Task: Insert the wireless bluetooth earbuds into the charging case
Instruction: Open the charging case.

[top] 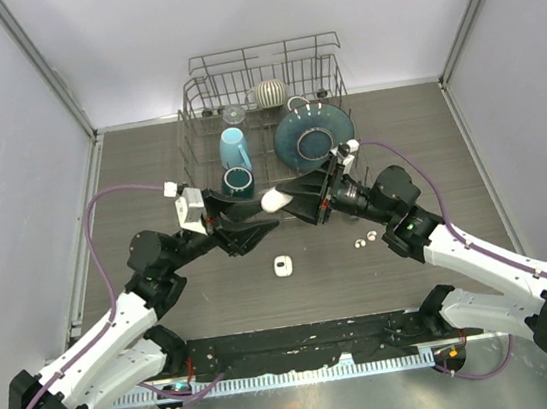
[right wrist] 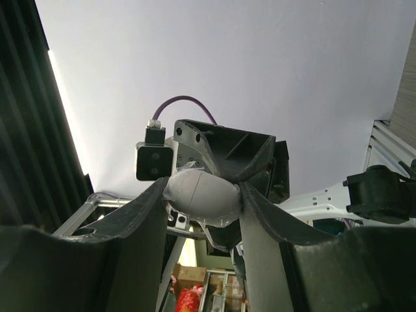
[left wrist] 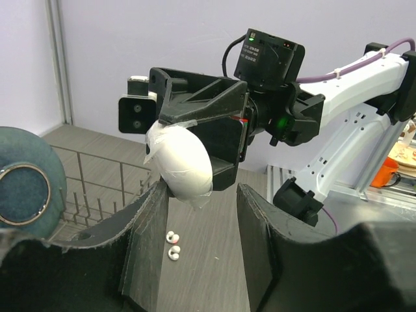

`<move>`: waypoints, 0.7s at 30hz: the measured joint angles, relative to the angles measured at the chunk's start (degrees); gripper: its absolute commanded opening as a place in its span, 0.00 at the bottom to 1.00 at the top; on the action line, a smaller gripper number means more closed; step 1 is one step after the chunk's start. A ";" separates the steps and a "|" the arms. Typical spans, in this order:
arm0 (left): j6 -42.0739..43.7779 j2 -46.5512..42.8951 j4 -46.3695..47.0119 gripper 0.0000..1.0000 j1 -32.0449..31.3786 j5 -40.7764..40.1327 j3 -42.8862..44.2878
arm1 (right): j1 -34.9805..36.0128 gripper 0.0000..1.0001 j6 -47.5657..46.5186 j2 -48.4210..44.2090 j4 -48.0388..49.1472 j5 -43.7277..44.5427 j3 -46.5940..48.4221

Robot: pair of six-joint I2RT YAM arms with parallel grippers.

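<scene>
A white pebble-like charging case (top: 273, 200), closed and wrapped in clear film, is held above the table in my right gripper (top: 279, 202). In the right wrist view the case (right wrist: 201, 192) sits pinched between both fingers of that gripper (right wrist: 203, 196). My left gripper (top: 262, 231) is open and empty, with its tips just below and beside the case. In the left wrist view the case (left wrist: 179, 162) is held by the right gripper. Two tiny white earbuds (top: 365, 242) lie on the table to the right and also show in the left wrist view (left wrist: 173, 245). Other earbuds are not visible.
A second small white case (top: 283, 266) lies on the table in front of the grippers. A wire dish rack (top: 201, 101) at the back holds a blue cup (top: 234, 149), a dark teal plate (top: 313, 135) and a striped bowl (top: 269, 92).
</scene>
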 measured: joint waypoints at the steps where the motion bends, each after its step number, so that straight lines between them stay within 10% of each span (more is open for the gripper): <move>1: 0.42 0.44 0.48 0.48 -0.07 0.04 0.02 | -0.11 0.01 0.00 0.00 -0.02 0.02 0.00; 21: 1.44 3.63 5.86 0.52 -1.73 -3.74 0.00 | 0.42 0.01 -3.56 -2.23 -4.46 3.56 0.44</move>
